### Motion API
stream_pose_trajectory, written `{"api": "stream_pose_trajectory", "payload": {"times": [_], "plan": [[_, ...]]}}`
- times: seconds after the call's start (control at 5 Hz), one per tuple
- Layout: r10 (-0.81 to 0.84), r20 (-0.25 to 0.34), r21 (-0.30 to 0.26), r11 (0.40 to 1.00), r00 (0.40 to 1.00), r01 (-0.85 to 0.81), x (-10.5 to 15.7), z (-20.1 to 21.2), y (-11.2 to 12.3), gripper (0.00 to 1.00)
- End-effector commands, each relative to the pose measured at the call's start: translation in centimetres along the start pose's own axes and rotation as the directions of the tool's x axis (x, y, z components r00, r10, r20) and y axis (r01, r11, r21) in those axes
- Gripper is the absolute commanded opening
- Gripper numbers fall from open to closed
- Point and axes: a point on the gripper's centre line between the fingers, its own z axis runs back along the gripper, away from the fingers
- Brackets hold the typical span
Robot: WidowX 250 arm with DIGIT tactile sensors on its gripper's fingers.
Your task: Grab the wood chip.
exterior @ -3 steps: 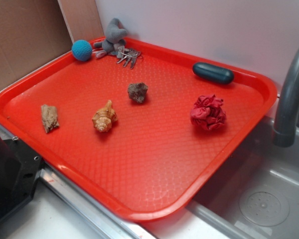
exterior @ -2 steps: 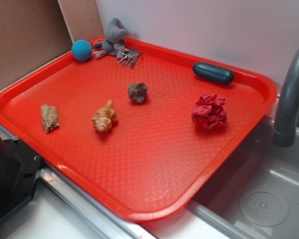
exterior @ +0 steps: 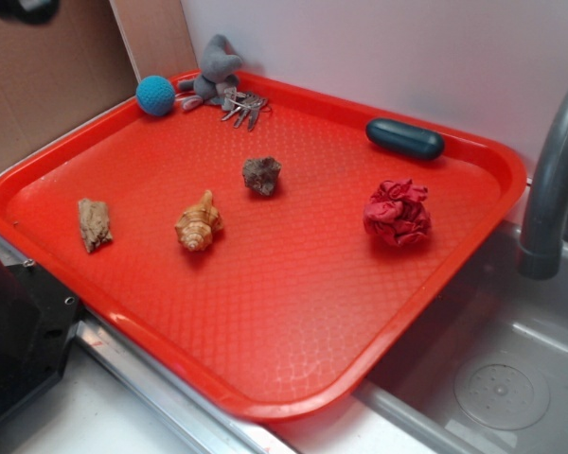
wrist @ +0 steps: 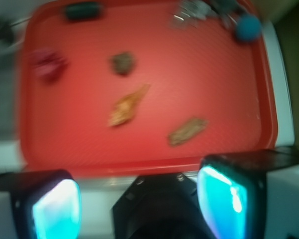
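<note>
The wood chip [exterior: 95,224] lies flat on the left part of the red tray [exterior: 293,312], left of an orange-tan seashell [exterior: 199,223]. In the wrist view the wood chip [wrist: 188,131] is blurred, above and between my two fingers. My gripper [wrist: 139,199] is open, its cyan-lit fingertips [wrist: 56,206] wide apart with nothing between them. It hovers high over the tray's near edge, well apart from the chip. In the exterior view only a dark bit of the gripper [exterior: 19,8] shows, at the top left corner.
On the tray also lie a dark rock [exterior: 262,175], a crumpled red cloth [exterior: 396,214], a dark capsule [exterior: 404,139], keys [exterior: 243,105], a grey toy [exterior: 216,71] and a blue ball [exterior: 155,96]. A faucet [exterior: 554,180] and sink [exterior: 502,388] are at right; the black robot base [exterior: 19,331] is at front left.
A dark part of the gripper has come into the exterior view's top left corner. Nothing on the tray has moved.
</note>
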Motion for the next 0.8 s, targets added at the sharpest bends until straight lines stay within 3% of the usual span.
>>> {"api": "stream_pose_trajectory", "payload": {"times": [0.0,0.2,0.4,0.6], "plan": [[0.292,0.066,0.037,0.955,0.954,-0.295,1.2,-7.2,5.1,1.0],[0.329,0.069,0.057,0.941,0.942,-0.333,1.5,-9.3,4.9,1.0],[0.329,0.033,0.081,0.94,0.944,-0.331,1.2,-11.8,5.0,1.0],[0.314,0.061,0.029,0.948,0.948,-0.316,1.1,-14.1,4.4,1.0]]}}
